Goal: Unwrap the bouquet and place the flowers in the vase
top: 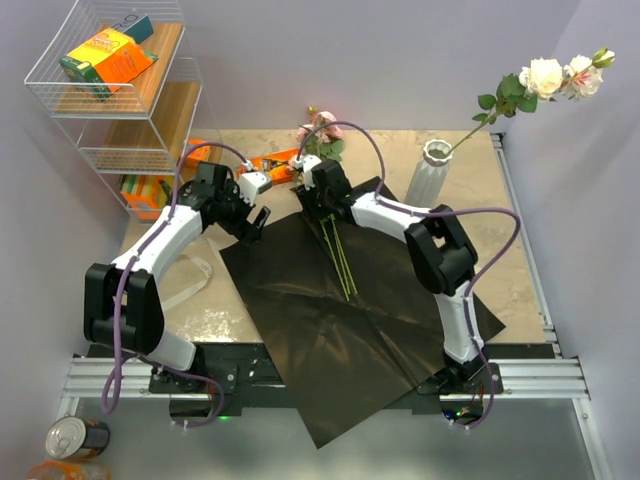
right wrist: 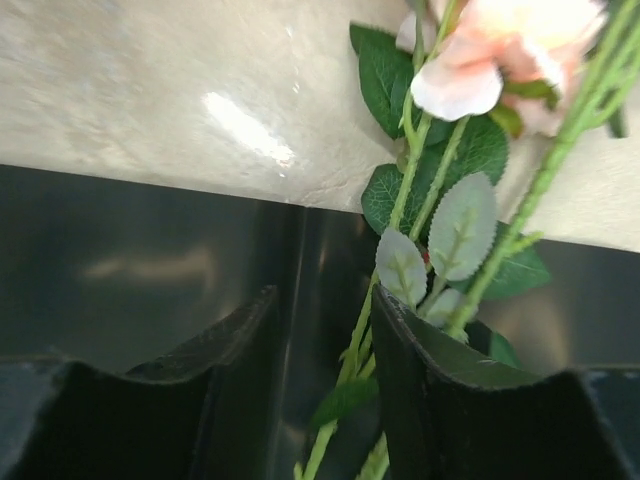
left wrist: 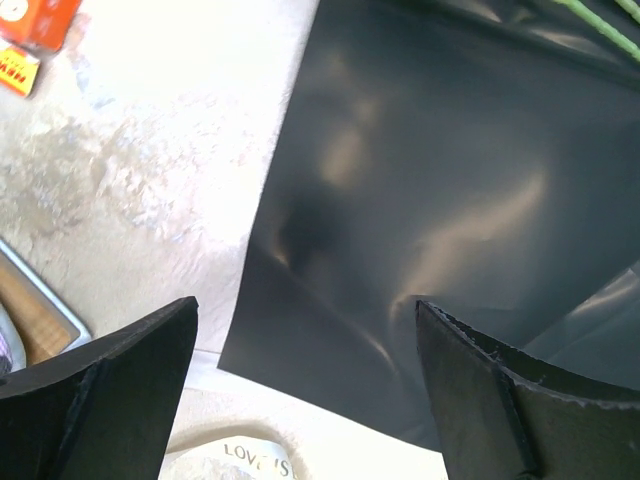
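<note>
The right gripper, jaws apart, hangs over the dark wrapping sheet; the left gripper is open too. The vase holds one flower. The other stems sit off-centre between the right jaws, so closing may catch only a leaf and drop them.

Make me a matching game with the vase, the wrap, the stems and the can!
1 vase
2 wrap
3 stems
4 can

A green, lying on the wrap
B white, holding one flower
C shiny, in the near-left corner
D black, spread flat

Pairs: 1-B, 2-D, 3-A, 4-C.
</note>
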`<state>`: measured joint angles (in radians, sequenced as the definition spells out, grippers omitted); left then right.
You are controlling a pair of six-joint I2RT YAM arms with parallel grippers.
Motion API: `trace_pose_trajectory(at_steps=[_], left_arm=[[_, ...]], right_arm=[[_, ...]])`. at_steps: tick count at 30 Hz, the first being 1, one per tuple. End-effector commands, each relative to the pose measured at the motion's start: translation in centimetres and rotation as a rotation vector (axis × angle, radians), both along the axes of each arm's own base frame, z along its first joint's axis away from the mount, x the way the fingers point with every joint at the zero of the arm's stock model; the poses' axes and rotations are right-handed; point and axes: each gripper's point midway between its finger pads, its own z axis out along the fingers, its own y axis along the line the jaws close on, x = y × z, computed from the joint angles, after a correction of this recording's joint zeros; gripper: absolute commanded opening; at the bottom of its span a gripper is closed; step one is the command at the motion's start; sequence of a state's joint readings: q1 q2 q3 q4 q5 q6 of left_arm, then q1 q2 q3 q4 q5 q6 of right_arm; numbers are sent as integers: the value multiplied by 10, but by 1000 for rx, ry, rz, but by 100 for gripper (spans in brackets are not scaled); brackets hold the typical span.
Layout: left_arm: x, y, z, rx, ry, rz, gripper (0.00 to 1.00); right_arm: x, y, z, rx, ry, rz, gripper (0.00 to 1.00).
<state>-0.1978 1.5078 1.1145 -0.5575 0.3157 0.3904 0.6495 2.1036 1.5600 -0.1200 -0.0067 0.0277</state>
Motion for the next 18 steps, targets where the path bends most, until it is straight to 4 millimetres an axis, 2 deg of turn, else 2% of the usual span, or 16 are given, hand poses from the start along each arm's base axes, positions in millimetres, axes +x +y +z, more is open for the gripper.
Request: trace_pose_trajectory(at_steps=[1, 4, 12, 18], left_arm=[[13, 0, 19, -45, -51, 8, 94], [11, 4, 18, -40, -49, 8, 94], [6, 7, 11, -42, -41, 10, 94], [4, 6, 11, -52, -38, 1, 94]], right_arm=[[17, 13, 0, 23, -12, -15, 47], [26, 9, -5, -1, -28, -50, 47], [27, 9, -11, -2, -27, -64, 47], [38, 6, -14, -29, -38, -104, 47]])
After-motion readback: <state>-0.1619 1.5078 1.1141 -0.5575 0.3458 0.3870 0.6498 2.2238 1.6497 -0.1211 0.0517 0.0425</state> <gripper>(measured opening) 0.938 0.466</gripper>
